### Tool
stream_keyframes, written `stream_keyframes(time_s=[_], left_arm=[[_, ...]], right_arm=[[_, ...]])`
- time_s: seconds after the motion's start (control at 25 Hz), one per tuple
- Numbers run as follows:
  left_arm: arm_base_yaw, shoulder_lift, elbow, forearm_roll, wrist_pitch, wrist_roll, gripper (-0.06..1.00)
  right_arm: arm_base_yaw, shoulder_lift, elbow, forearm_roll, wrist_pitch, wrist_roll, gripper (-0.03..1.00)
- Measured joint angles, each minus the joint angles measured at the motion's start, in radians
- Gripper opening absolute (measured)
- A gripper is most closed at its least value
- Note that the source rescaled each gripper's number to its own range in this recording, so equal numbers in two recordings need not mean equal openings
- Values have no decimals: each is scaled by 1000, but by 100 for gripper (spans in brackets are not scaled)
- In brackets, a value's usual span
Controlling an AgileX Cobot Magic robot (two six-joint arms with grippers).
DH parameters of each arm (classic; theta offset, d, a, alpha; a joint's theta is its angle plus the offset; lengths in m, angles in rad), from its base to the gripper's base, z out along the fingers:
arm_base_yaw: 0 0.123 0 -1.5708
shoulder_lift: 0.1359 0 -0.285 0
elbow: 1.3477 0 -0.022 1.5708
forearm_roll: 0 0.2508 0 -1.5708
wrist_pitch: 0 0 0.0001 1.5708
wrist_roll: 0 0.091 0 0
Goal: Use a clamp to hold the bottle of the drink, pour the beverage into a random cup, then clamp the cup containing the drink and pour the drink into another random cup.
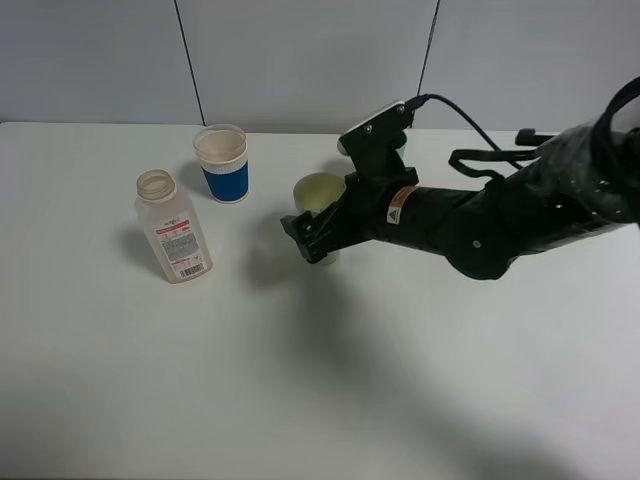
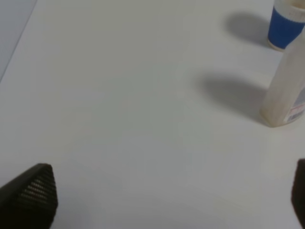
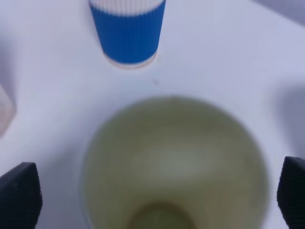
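An uncapped clear plastic bottle (image 1: pixel 172 228) with a red and white label stands upright at the left of the white table. A blue cup with a white rim (image 1: pixel 222 162) stands behind it to the right. A pale green cup (image 1: pixel 318 190) stands near the middle. My right gripper (image 1: pixel 312 238) is open with one finger on each side of the green cup (image 3: pixel 174 162), and gaps show between fingertips (image 3: pixel 19 195) and cup. My left gripper (image 2: pixel 164 200) is open and empty over bare table, with the bottle (image 2: pixel 286 90) and blue cup (image 2: pixel 286 26) ahead of it.
The white table (image 1: pixel 320 380) ends at a grey panelled wall (image 1: pixel 300 50) at the back. The right arm (image 1: pixel 480 220) and its cable stretch in from the right. The left arm is out of the exterior view.
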Motion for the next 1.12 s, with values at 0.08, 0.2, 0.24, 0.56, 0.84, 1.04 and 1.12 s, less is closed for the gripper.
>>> stream_keyframes(time_s=[0.08, 0.2, 0.24, 0.56, 0.84, 1.04, 1.12], left_arm=[[0, 0, 0, 0, 0, 0, 100], [0, 0, 0, 0, 0, 0, 100], [0, 0, 0, 0, 0, 0, 100], [0, 0, 0, 0, 0, 0, 100], [0, 0, 0, 0, 0, 0, 100], [0, 0, 0, 0, 0, 0, 100], [0, 0, 0, 0, 0, 0, 100]], right_arm=[[0, -31, 0, 5, 32, 0, 98], [-2, -109, 0, 15, 85, 0, 98], [-8, -131, 0, 16, 97, 0, 98], [-137, -304, 0, 25, 212, -46, 98], [-319, -434, 0, 14, 313, -56, 98], [-415, -552, 0, 7, 408, -62, 98], [-439, -597, 0, 7, 434, -62, 98]])
